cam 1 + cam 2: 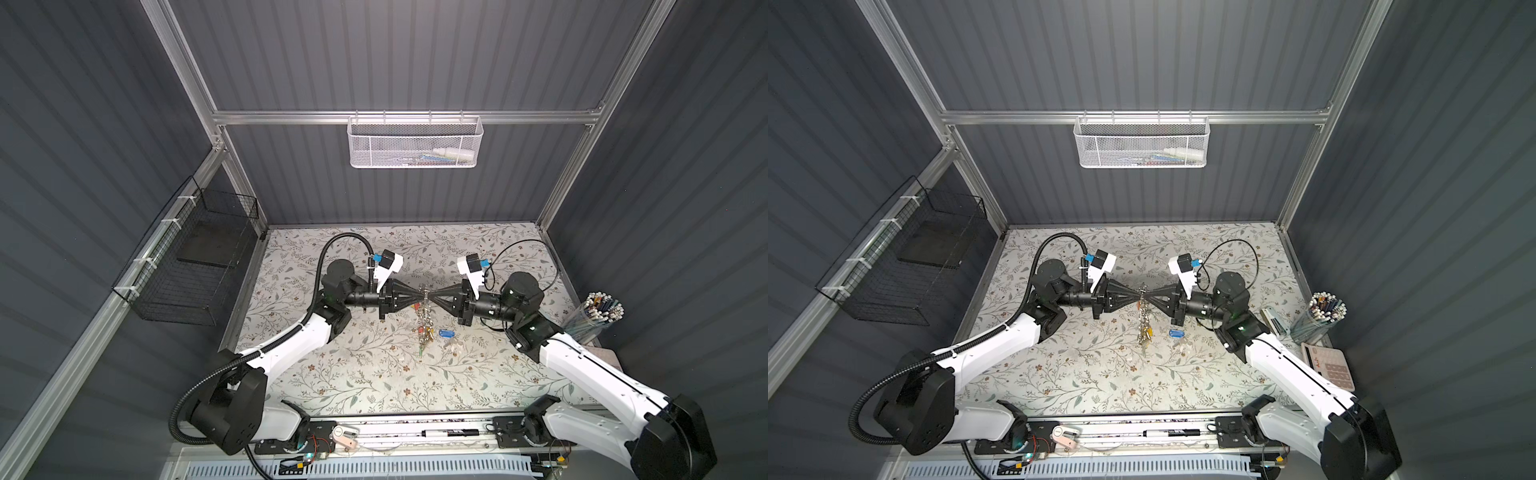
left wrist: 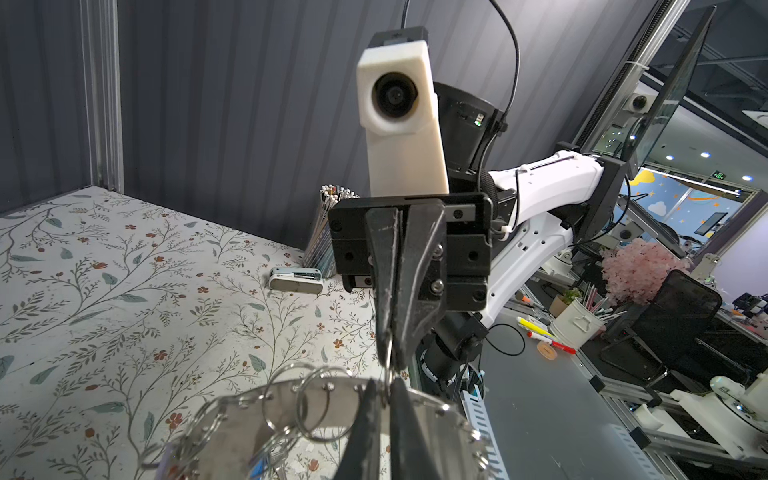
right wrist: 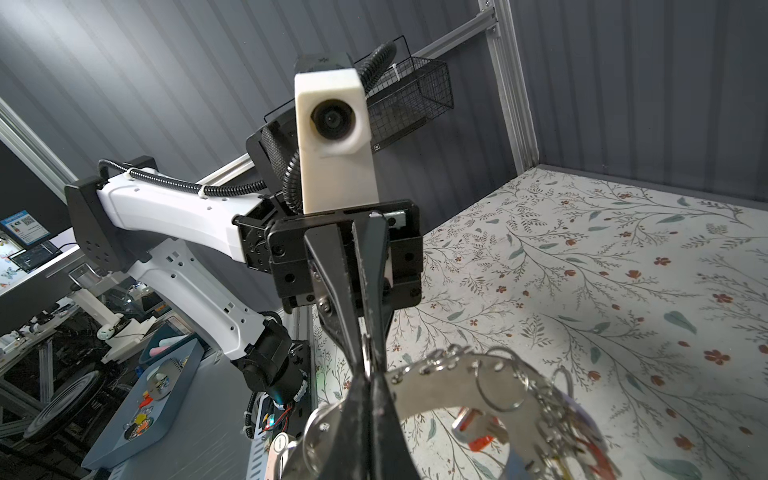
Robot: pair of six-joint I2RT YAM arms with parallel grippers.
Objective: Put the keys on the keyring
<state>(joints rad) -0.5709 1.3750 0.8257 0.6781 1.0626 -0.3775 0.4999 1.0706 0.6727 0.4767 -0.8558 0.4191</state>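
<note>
The keyring is a flat grey metal ring plate, held in the air over the middle of the table, with coloured tags hanging below it. My left gripper and right gripper meet tip to tip at its upper rim. Each is shut on a small split ring of the plate. In the left wrist view my left gripper pinches the ring wire; in the right wrist view my right gripper does the same. The keys, with a blue tag, lie on the table just right of the hanging bunch.
A clear cup of pens stands at the right edge, with a stapler and a calculator near it. A white mesh basket hangs on the back wall and a black wire basket on the left wall. A marker lies on the front rail.
</note>
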